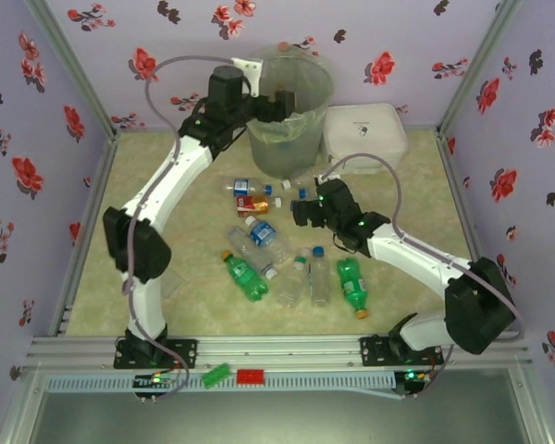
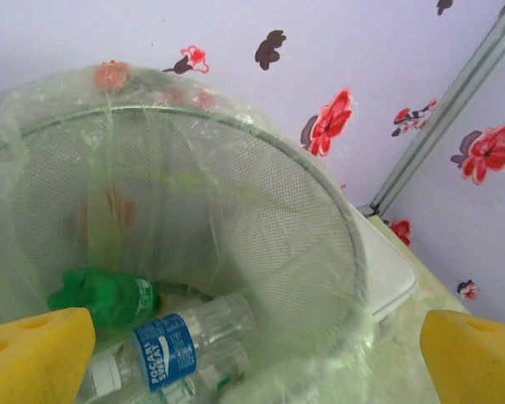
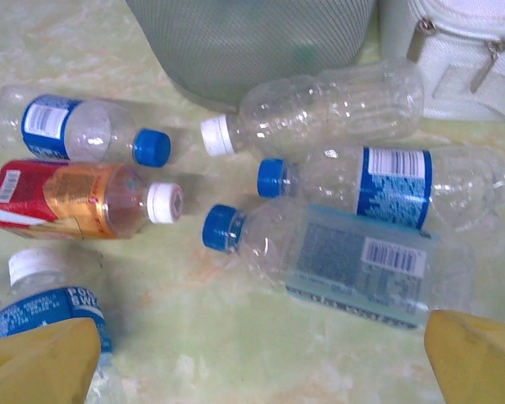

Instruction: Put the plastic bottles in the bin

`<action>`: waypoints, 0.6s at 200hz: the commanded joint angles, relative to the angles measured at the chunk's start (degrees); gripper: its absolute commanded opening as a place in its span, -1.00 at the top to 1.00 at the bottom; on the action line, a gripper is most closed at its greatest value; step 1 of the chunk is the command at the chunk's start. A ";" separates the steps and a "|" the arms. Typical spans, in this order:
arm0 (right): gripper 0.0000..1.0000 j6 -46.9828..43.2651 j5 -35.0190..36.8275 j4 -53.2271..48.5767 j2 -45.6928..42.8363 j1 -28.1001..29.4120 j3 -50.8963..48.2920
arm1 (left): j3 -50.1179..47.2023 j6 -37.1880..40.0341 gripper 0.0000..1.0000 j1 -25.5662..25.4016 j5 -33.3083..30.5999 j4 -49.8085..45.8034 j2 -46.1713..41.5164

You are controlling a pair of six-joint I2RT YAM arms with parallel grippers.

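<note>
Yellow-padded left fingers spread wide and empty over bag-lined grey mesh round bin.
Green plastic bottle and clear blue-labelled bottle lie inside; right fingers wide above clear blue-capped plastic bottles lying on pale green bench.

High rear overview; wrists close over bin and bottles
</note>
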 commanded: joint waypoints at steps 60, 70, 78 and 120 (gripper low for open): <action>-0.99 9.12 -4.02 -25.78 -5.45 -0.43 1.35 | -50.93 -10.80 -0.99 -0.48 -5.30 30.07 -28.47; -0.96 10.35 -4.34 -28.95 -6.04 -0.43 1.21 | -55.16 -12.69 -0.99 -0.43 -6.61 31.17 -29.89; -0.94 11.65 -4.10 -31.26 -6.74 -0.44 0.91 | -58.27 -14.11 -0.99 -0.40 -7.05 32.44 -30.37; -0.75 17.68 -3.32 -39.99 -10.91 -0.38 -2.12 | -66.68 -24.71 -0.99 -0.71 -5.85 40.20 -26.03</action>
